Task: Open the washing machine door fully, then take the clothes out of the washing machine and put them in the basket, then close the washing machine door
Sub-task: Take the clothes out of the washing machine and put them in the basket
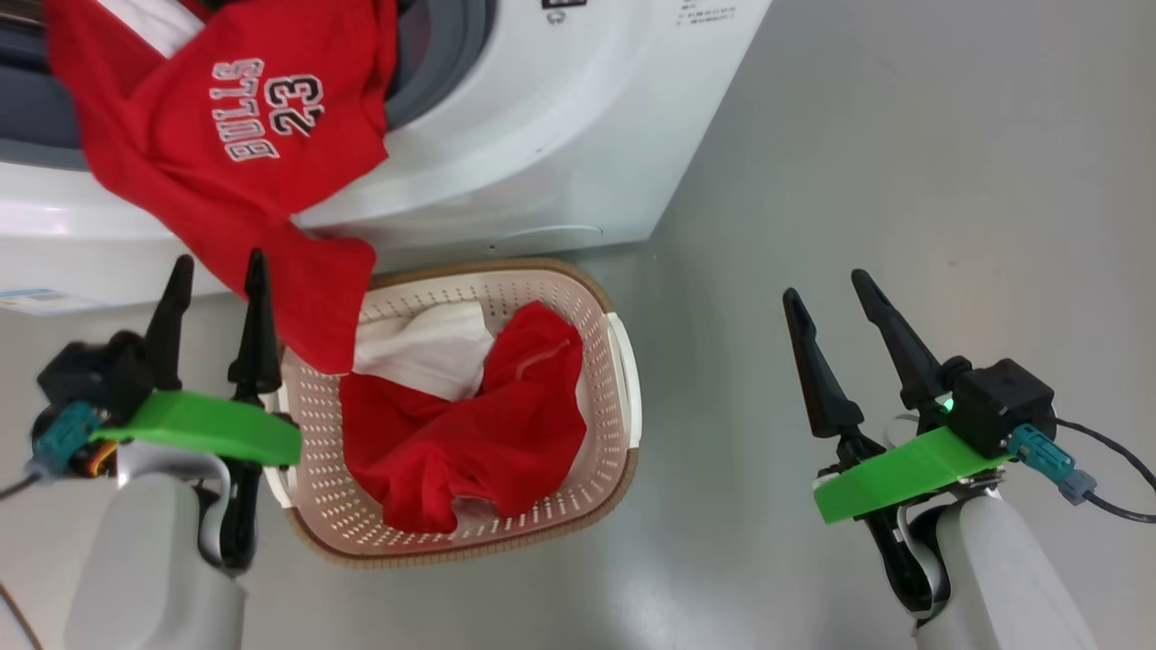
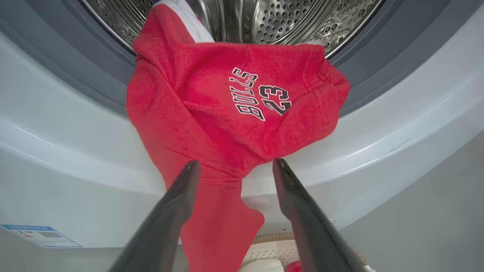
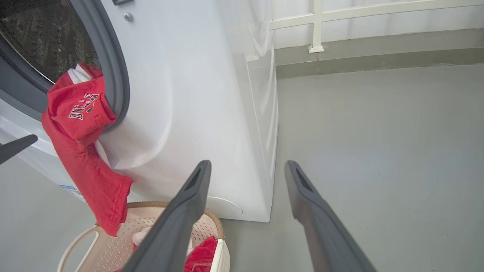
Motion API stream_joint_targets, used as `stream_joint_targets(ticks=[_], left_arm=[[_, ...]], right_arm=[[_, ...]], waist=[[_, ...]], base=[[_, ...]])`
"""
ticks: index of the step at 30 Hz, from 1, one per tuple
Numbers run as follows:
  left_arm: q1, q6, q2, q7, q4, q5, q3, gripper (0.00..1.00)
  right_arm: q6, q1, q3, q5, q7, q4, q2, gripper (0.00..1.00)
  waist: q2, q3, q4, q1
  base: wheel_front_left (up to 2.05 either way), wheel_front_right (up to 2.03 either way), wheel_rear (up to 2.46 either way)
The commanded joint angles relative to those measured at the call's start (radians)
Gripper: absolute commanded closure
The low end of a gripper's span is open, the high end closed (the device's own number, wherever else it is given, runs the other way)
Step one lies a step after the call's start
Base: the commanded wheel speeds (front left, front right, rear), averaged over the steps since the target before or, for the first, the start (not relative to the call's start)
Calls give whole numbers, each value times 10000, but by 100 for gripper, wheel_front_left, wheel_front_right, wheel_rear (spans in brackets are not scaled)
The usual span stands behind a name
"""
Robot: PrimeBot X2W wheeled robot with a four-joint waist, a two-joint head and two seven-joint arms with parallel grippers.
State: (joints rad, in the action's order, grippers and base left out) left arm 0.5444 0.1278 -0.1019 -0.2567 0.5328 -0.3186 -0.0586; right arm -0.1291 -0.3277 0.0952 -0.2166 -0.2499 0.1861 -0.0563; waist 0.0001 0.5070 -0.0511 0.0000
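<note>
Open, empty left hand (image 1: pixel 221 262) and right hand (image 1: pixel 824 284) flanking cream perforated plastic basket (image 1: pixel 623 361).
Head view: soft red lettered jersey (image 1: pixel 226 181) draped from white front-loading washer (image 1: pixel 560 108), hem over basket. Left wrist view: limp, light fold between spread fingers (image 2: pixel 170 211), likely best pinched there. Right wrist view: well clear of cloth.

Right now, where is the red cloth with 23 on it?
Head view, upper left: the red garment hangs from the washing machine opening, its tail over the basket beside the left gripper.
</note>
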Motion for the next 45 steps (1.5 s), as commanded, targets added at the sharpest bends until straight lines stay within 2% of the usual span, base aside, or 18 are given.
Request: stream_joint_targets(ticks=[1, 12, 27, 38, 45], left_arm=[[-508, 29, -189, -51, -689, 239, 532, 0], [-2356, 29, 130, -51, -2875, 714, 1471, 0], [-4354, 29, 350, -51, -4970, 976, 1814, 0], [-4250, 29, 441, -51, -4782, 910, 1723, 0], [-3373, 29, 181, -51, -3758, 442, 1428, 0]], right_arm=[[-16, 323, 144, 138, -118, -188, 60, 0], [-16, 766, -81, 194, -118, -194, 55, 0], [-16, 1101, -266, 154, -118, -339, 24, 0], [-16, 1068, -301, 132, -118, -344, 40, 0], [-16, 970, -205, 120, -118, -300, 47, 0]], waist=[[-1, -295, 147, 0], [-1, -1039, 327, 0], [-1, -1242, 267, 0], [-1, -1164, 256, 0], [-1, -1061, 254, 0]], base=[[0, 0, 0], [0, 0, 0], [0, 0, 0], [0, 0, 0], [0, 0, 0]])
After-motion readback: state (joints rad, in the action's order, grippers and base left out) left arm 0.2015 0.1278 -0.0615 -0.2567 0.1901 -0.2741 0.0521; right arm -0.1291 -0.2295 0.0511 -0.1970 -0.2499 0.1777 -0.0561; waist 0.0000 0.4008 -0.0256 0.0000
